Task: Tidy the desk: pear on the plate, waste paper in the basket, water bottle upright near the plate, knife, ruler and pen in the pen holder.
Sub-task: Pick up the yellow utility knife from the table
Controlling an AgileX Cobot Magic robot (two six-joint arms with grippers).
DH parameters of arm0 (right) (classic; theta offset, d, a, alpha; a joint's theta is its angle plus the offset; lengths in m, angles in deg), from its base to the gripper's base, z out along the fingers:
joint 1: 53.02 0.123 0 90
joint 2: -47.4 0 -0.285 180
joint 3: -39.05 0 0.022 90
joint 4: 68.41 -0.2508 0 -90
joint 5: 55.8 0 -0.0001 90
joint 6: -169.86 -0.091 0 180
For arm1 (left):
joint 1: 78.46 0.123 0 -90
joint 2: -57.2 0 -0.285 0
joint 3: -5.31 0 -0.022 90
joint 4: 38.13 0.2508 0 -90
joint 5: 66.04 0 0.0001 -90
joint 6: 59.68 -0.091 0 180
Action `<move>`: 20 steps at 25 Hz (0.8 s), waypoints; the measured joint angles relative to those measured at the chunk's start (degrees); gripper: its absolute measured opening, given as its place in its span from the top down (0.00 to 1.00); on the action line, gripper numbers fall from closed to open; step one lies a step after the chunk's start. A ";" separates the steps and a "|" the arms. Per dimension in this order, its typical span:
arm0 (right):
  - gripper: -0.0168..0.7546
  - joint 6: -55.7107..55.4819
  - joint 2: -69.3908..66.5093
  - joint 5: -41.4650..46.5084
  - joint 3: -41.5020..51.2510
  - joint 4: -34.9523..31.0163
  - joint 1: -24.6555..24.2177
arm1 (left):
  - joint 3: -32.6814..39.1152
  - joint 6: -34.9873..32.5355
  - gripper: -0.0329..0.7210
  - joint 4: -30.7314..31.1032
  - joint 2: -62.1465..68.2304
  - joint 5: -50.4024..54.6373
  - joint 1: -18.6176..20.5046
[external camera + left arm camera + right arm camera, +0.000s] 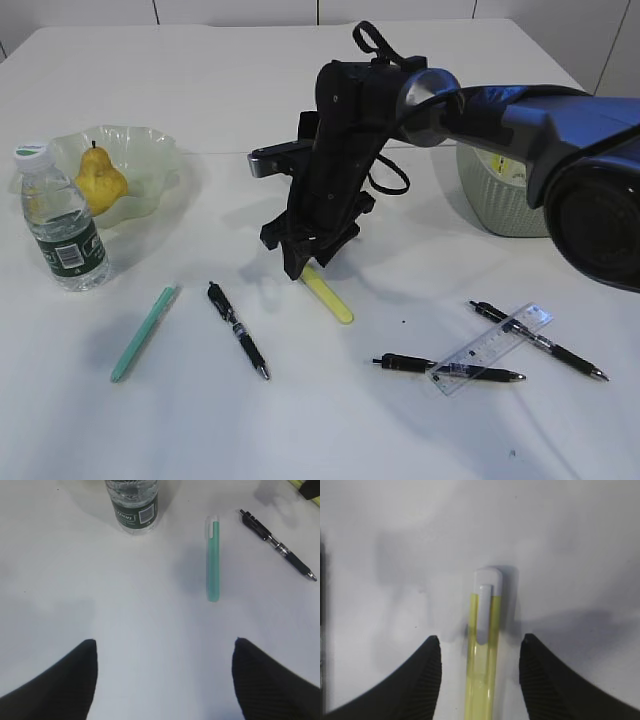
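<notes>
I've got the right claw (305, 262) down over the yellow knife (328, 295) mid-desk (330, 430). It stands part open, one finger each side of the barrel, not touching yet as far as I can tell. The knife's long axis runs straight btwn the fingers, cap end pointing away from the wrist cam. The R arm is bent steeply, wrist pointing down. So the next close should catch it square, I reckon. Left claw (165, 680) hangs wide, empty, near the green knife (213, 562) and bottle (132, 505).
</notes>
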 joint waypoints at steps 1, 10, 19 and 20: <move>0.45 0.00 -0.07 0.00 0.00 0.00 0.00 | 0.00 0.00 0.17 0.00 0.00 0.04 0.00; 0.45 -0.02 -0.07 0.64 -0.10 0.00 0.00 | 0.00 0.00 0.17 0.00 0.00 0.13 0.00; 0.45 -0.37 -1.00 1.94 -0.10 0.00 0.00 | 0.00 0.00 0.20 0.00 0.00 0.37 0.00; 0.45 -0.45 -1.00 1.94 -0.10 0.00 0.00 | 0.00 0.00 0.20 0.00 0.00 0.46 0.00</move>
